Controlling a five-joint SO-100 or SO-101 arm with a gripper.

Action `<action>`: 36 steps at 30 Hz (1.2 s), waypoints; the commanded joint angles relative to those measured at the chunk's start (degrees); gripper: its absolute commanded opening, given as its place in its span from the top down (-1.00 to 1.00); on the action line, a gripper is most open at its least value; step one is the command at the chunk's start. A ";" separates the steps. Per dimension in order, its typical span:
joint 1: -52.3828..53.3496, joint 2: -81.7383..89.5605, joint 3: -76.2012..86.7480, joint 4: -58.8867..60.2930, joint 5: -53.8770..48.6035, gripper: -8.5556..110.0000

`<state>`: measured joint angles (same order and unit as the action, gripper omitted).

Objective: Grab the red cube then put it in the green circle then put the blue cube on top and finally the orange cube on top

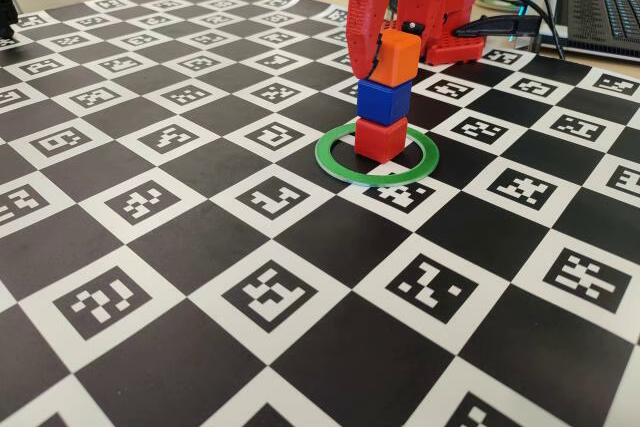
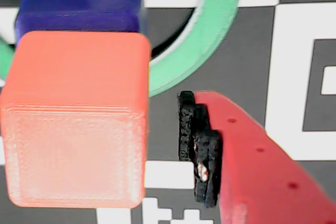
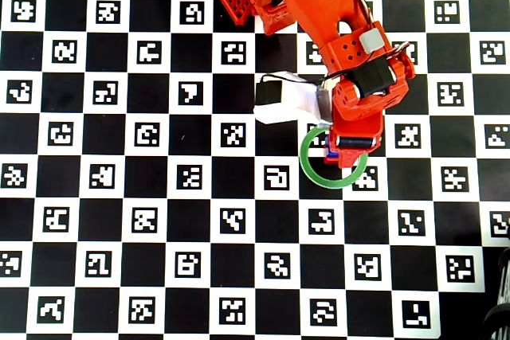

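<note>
Fingers of the red gripper [image 1: 388, 47] stand spread around the orange cube [image 1: 399, 56], and in the wrist view a clear gap shows between the cube's right face and the black pad of one finger [image 2: 199, 148]; the other finger is out of sight. Orange sits on the blue cube [image 1: 384, 101], blue on the red cube [image 1: 381, 138], slightly twisted. That stack stands inside the green circle [image 1: 340, 168], toward its twelve o'clock rim in the fixed view, on the checkered marker board [image 1: 180, 277].
</note>
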<state>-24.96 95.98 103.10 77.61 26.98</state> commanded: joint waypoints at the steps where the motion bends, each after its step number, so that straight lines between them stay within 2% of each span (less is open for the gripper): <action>1: -0.53 6.59 -2.37 1.85 -0.35 0.10; 7: 1.32 12.83 -4.39 4.57 -2.02 0.10; 12: 6.33 21.18 -4.39 3.87 -8.17 0.10; 15: 10.28 25.31 -2.72 3.52 -12.83 0.17; 18: 14.94 29.97 1.76 1.41 -20.74 0.28; 23: 23.64 40.61 15.12 -8.53 -34.80 0.57; 29: 28.21 52.38 32.17 -19.86 -62.14 0.93; 36: 30.50 63.19 49.13 -25.75 -75.85 0.96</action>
<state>4.75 154.34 148.80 55.37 -42.01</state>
